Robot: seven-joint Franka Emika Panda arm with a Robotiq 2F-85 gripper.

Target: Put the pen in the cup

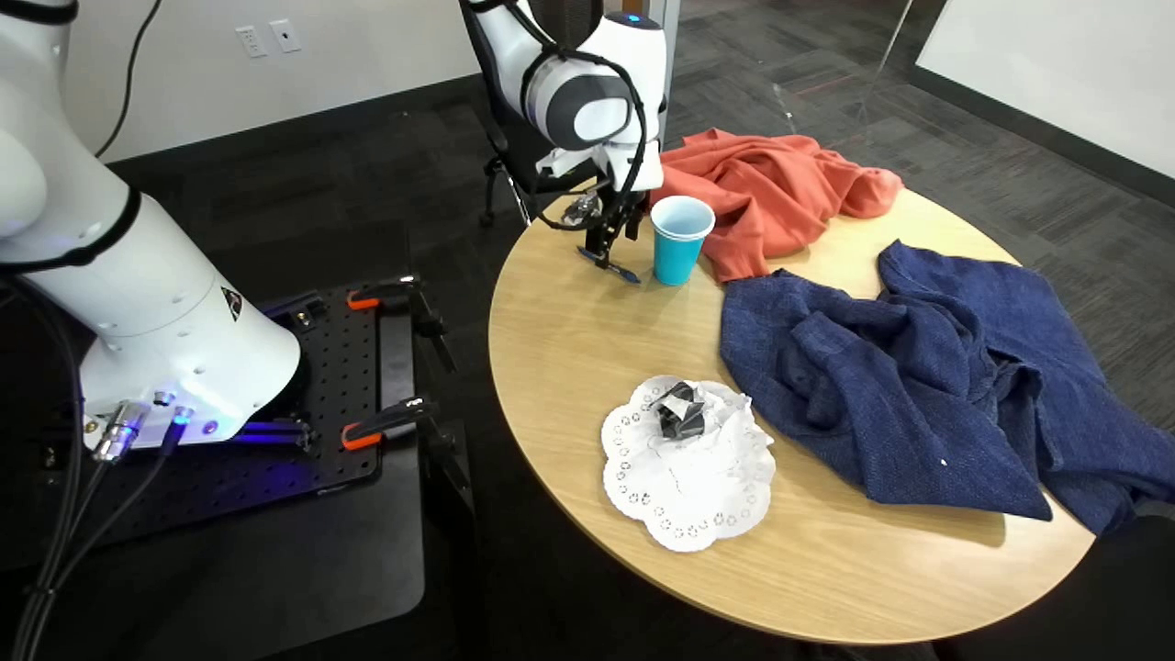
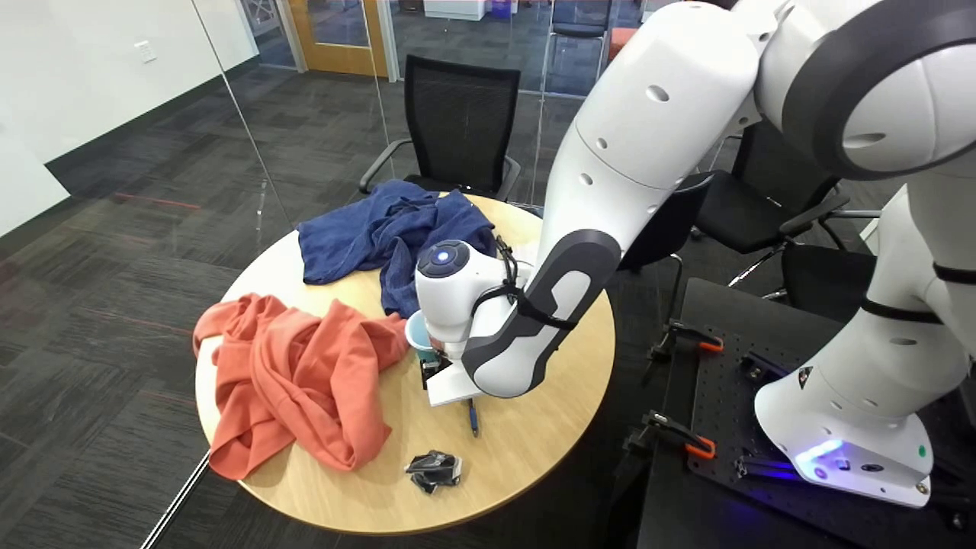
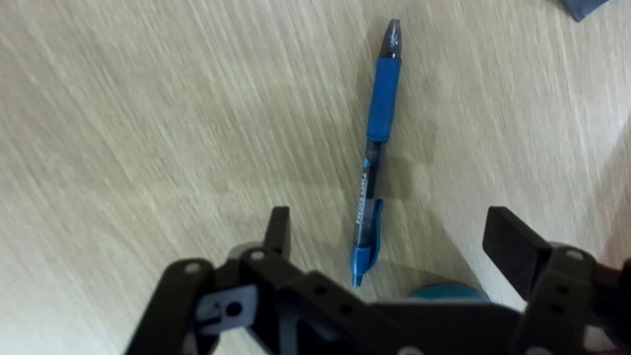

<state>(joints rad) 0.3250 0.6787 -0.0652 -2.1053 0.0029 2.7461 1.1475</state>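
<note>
Both exterior views are bright, with a violet-blue glow at the robot base (image 2: 846, 423). In the wrist view, soft shadows lie beside the pen (image 3: 374, 150); the gripper (image 3: 387, 219) looks blurred.

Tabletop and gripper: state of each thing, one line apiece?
Gripper: open
Pen: lying on the table, not gripped
Light-blue cup: upright
Orange cloth: bunched up
Navy cloth: rumpled, partly past the table edge
White doily: spread out
Black scrap: crumpled, on the doily
Second black scrap: crumpled, on the table

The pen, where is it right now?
In an exterior view, the pen lies on the table, just left of the cup and under the tool.
</note>
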